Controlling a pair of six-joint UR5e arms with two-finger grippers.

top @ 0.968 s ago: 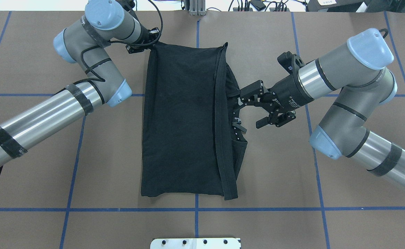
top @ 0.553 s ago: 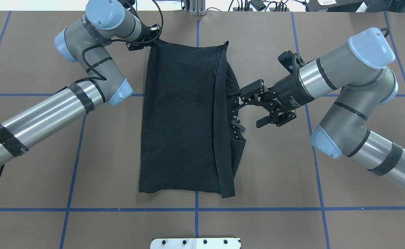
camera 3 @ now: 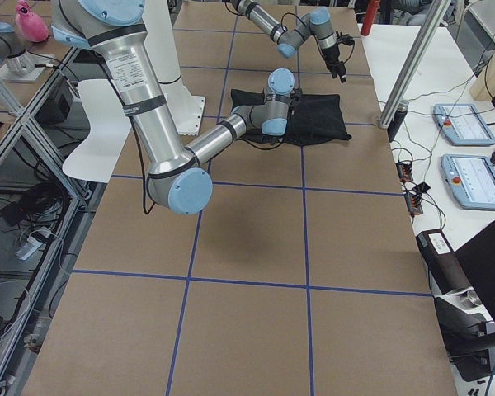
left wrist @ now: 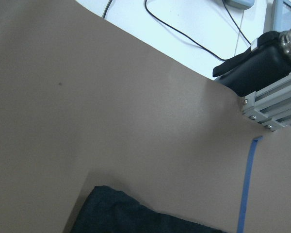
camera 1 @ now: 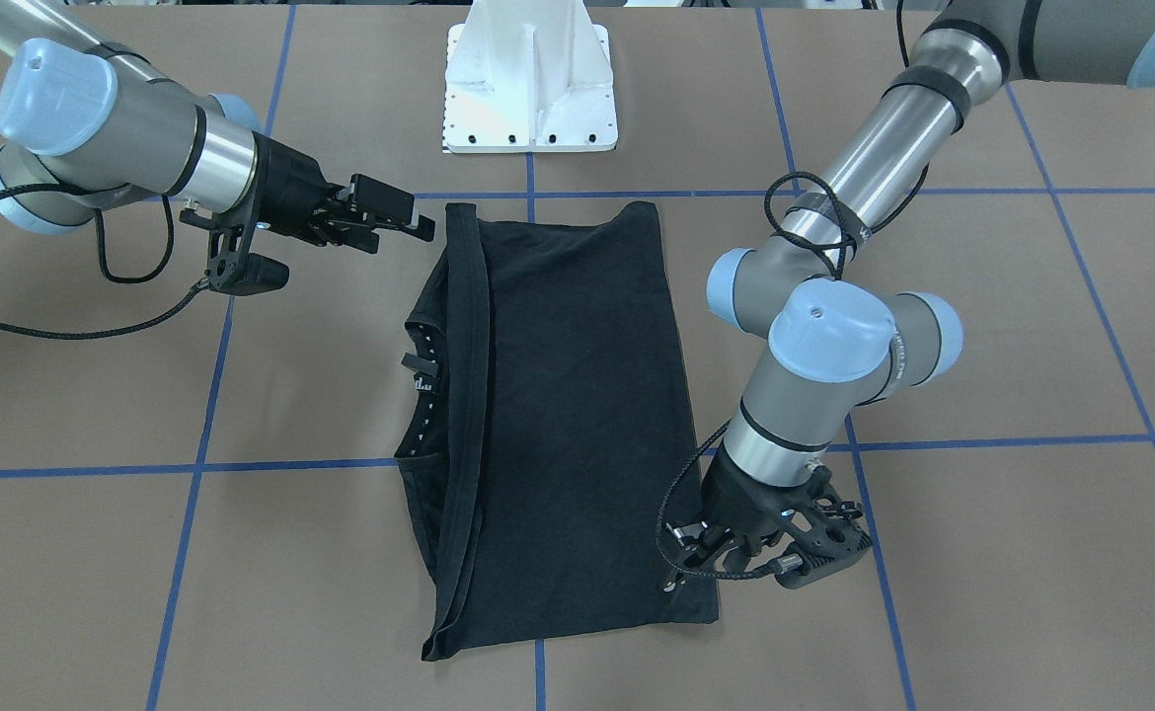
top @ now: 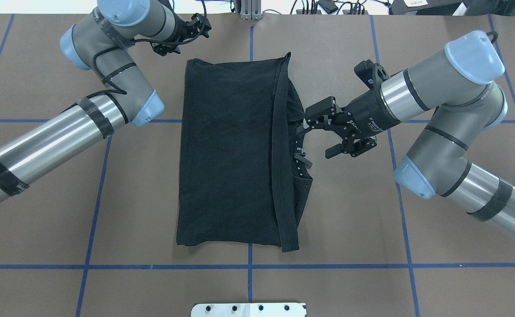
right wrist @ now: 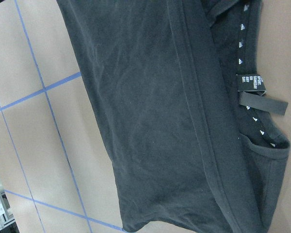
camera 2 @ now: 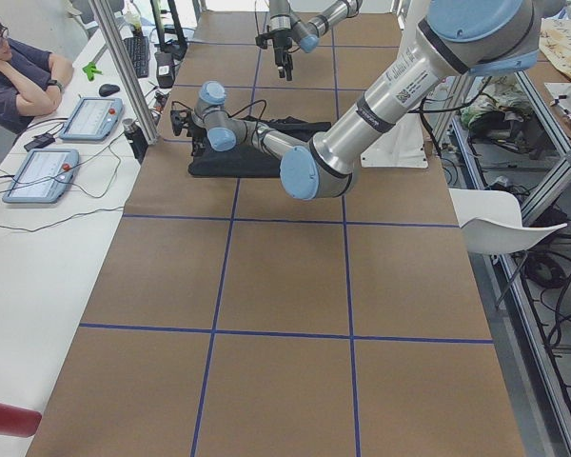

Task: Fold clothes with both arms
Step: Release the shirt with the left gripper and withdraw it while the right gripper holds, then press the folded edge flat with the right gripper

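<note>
On the table (top: pixel 350 220), black T-shirt (top: pixel 231 154) lies folded; right pincer (top: pixel 321 134) gapes beside it; left pincer (top: pixel 198 27), off its corner: cannot tell.

The folded black cotton T-shirt (top: pixel 231 154) lies centred on the brown paper-covered table (top: pixel 350 220) — the left black two-finger gripper (top: pixel 201 27) near its far left corner, the right gripper (top: pixel 318 136) beside its collar edge.

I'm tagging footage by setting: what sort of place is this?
Probably a robotics lab: a brown table taped into a blue grid, light blue control pendants on a white side bench.
</note>
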